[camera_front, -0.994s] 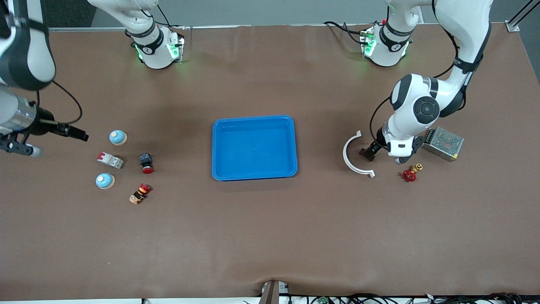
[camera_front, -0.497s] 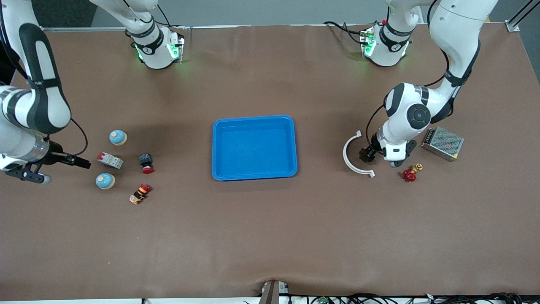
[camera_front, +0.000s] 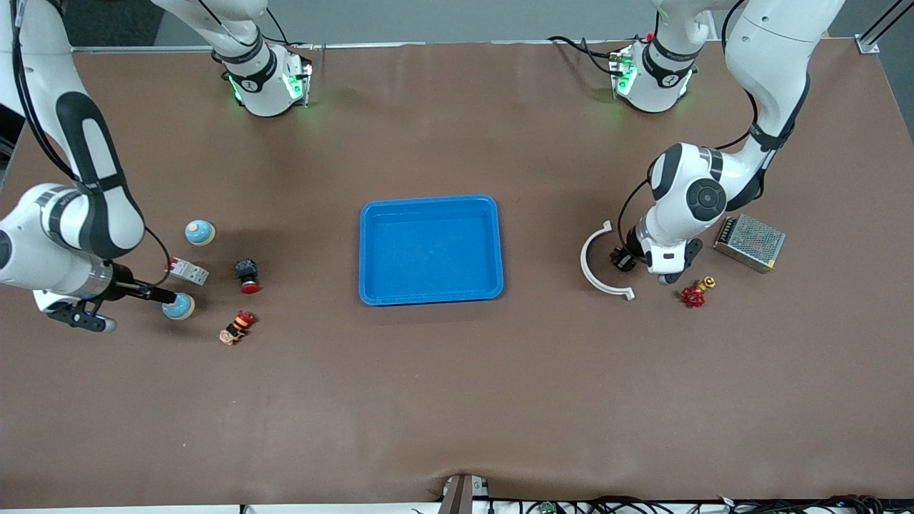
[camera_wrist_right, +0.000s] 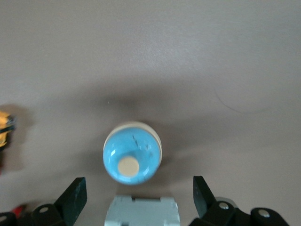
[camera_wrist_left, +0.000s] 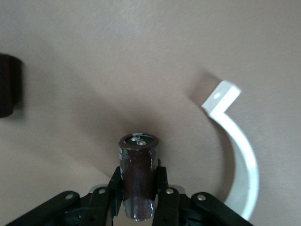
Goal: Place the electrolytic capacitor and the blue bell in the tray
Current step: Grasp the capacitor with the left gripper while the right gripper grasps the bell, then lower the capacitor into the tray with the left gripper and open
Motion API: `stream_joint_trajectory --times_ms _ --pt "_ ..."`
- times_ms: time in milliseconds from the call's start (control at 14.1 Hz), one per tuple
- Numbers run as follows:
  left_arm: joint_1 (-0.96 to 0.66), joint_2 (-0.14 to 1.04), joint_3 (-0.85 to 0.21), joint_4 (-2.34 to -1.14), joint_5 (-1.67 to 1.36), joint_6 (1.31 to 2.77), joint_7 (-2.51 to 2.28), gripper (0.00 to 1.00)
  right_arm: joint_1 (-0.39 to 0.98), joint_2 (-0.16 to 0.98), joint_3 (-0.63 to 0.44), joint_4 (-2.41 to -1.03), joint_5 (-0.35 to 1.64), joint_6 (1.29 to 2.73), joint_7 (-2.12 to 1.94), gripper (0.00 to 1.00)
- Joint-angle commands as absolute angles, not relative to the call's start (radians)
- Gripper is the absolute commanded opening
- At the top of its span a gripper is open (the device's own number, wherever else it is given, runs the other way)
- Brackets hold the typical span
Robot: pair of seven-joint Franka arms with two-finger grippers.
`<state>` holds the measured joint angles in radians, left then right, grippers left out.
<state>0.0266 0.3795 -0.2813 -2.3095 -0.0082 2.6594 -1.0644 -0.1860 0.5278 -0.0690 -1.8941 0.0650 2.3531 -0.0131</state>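
Front view: two blue bells (camera_front: 200, 232) (camera_front: 178, 306), one tray (camera_front: 428, 294).

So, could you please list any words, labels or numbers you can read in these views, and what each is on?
None can be read.
Round marks on the arm bases: too small.
Capacitor, nearer blue bell, tray: no text showing.

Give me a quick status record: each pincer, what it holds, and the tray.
left pincer: shut on the capacitor, beside the white curved bracket
right pincer: open, over the blue bell nearer the front camera
second blue bell: untouched
tray: holds nothing
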Motion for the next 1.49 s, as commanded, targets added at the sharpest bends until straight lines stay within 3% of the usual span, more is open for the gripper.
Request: stream_joint_trajectory --times_ms 0,426,497,639,710,781,994,1420 --pt "0.020 0.305 -0.288 -2.295 -0.006 2.639 -1.074 0.00 -0.175 0.600 -0.064 -1.868 0.091 2.428 -0.026 1.00" --pt "-0.008 0.276 -0.402 -2.166 -0.006 2.556 -1.221 0.00 -0.166 0.632 -0.064 -1.871 0.091 2.450 -0.028 1.00" --pt "-0.011 0.281 -0.432 -2.143 -0.006 2.540 -1.247 0.00 -0.164 0.632 -0.064 -1.873 0.089 2.447 -0.028 0.79" --pt "-0.052 0.290 -0.454 -2.105 -0.006 2.519 -1.299 0.00 -0.156 0.632 -0.064 -1.875 0.091 2.438 -0.022 0.27" --pt "-0.093 0.304 -0.454 -2.083 -0.006 2.517 -1.339 0.00 -0.156 0.630 -0.063 -1.875 0.091 2.436 -0.023 0.08" --pt "-0.135 0.327 -0.454 -2.054 -0.006 2.514 -1.386 0.00 -0.156 0.627 -0.058 -1.876 0.091 2.428 -0.023 0.00" --pt "-0.245 0.406 -0.453 -1.968 -0.006 2.513 -1.508 0.00 -0.149 0.586 -0.034 -1.870 0.091 2.331 -0.011 0.00" --pt "-0.385 0.577 -0.442 -1.862 0.058 2.513 -1.663 0.00 -0.078 0.399 0.011 -1.876 0.091 2.085 0.009 0.00"
